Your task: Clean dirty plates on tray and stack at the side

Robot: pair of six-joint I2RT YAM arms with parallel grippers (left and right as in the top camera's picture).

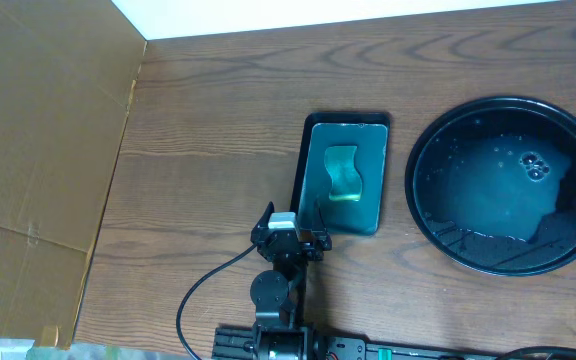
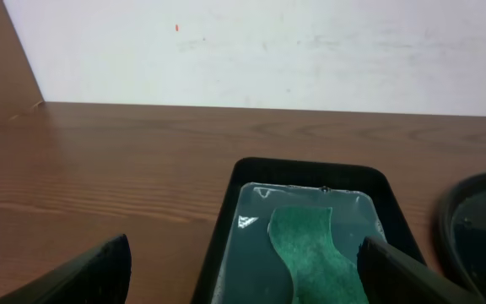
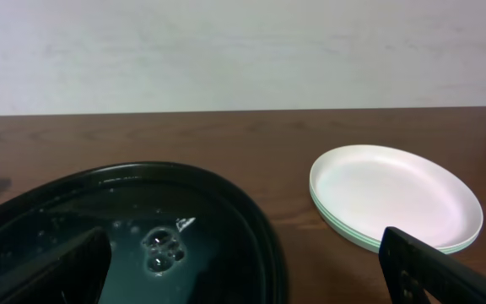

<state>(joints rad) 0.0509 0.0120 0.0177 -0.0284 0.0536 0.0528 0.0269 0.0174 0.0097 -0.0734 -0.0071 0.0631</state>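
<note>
Wood table, white wall, black tray

Glossy black on the round tray at right. White on the plates, edges faintly green. Teal in the rectangular tray, green on its cloth. Brown wood grain over the table.
</note>
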